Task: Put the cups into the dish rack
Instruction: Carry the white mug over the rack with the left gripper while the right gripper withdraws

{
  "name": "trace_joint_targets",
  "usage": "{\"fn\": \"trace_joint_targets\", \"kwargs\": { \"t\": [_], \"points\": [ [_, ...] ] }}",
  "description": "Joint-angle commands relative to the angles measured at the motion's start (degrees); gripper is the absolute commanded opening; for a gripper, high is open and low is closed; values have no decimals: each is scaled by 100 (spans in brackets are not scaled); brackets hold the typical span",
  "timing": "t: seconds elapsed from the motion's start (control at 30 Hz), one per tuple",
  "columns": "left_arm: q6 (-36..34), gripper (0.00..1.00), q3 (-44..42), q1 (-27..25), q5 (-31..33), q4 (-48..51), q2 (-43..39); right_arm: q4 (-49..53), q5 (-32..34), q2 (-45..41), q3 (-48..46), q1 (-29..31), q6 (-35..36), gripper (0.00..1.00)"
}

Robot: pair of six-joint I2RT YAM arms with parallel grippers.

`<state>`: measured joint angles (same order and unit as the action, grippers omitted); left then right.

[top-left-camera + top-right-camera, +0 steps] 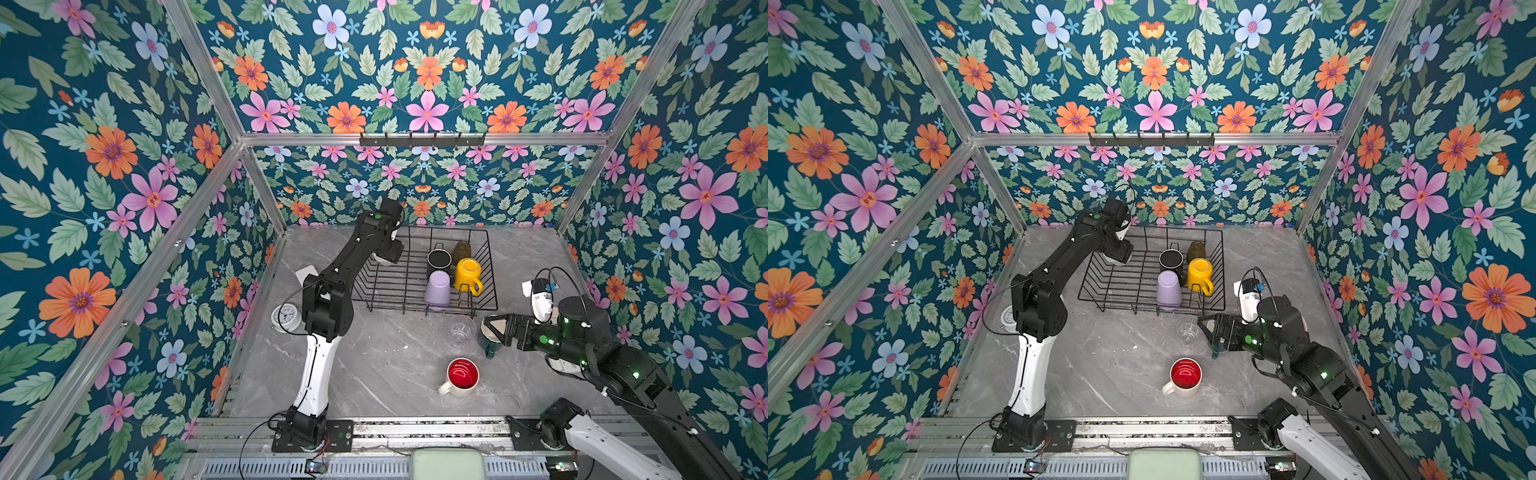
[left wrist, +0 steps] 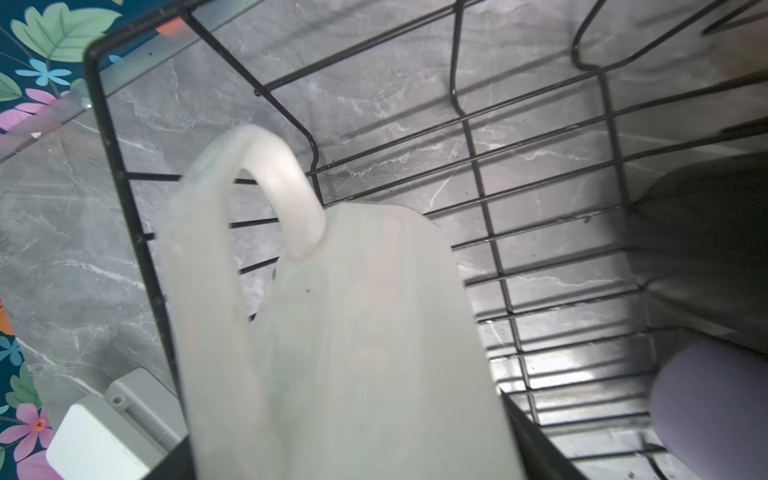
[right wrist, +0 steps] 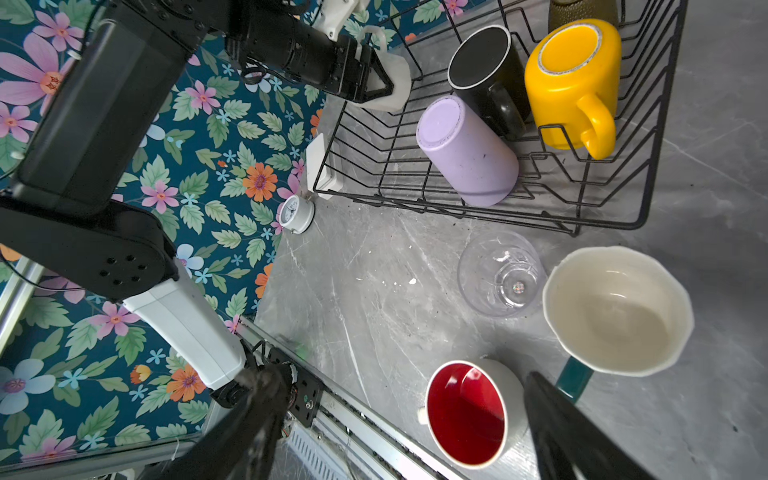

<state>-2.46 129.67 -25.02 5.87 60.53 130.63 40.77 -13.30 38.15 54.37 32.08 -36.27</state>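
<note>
The dish rack [image 1: 415, 308] stands at the back of the table. In it are a black mug [image 1: 439, 259], an amber tumbler [image 1: 461, 250], a yellow mug [image 1: 467, 274] and a lilac tumbler [image 1: 437, 291], all upside down. My left gripper [image 1: 384, 257] is shut on the cream mug [image 2: 357, 316] above the rack's far left part. On the table in front stand the clear glass [image 1: 461, 330], the dark green mug [image 3: 615, 307] and the white red-inside mug [image 1: 461, 376]. My right gripper [image 1: 494, 328] hangs open over the dark green mug's rim, holding nothing.
A round white alarm clock [image 1: 286, 318] and a flat white box [image 1: 306, 275] lie left of the rack, behind my left arm. A black hook rail [image 1: 422, 140] runs along the back wall. Metal rails [image 1: 415, 432] edge the table's front.
</note>
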Motion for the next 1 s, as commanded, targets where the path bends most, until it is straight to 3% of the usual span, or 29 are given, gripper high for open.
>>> {"fn": "trace_joint_targets", "kwargs": {
  "t": [0.0,0.6,0.67,0.83,0.97],
  "points": [
    [-106,0,56,74,112,-4,66,-240,-82,-24,-65,2,-187,89],
    [-45,0,76,107,200,-187,577,-307,-138,-62,-195,8,-349,89],
    [-18,11,76,119,193,-221,587,-298,-138,-62,-194,2,-360,89],
    [35,60,77,145,147,-277,600,-288,-129,-71,-193,4,-358,89],
    [9,76,68,143,99,-305,604,-298,-121,-71,-210,5,-351,89]
  ]
}}
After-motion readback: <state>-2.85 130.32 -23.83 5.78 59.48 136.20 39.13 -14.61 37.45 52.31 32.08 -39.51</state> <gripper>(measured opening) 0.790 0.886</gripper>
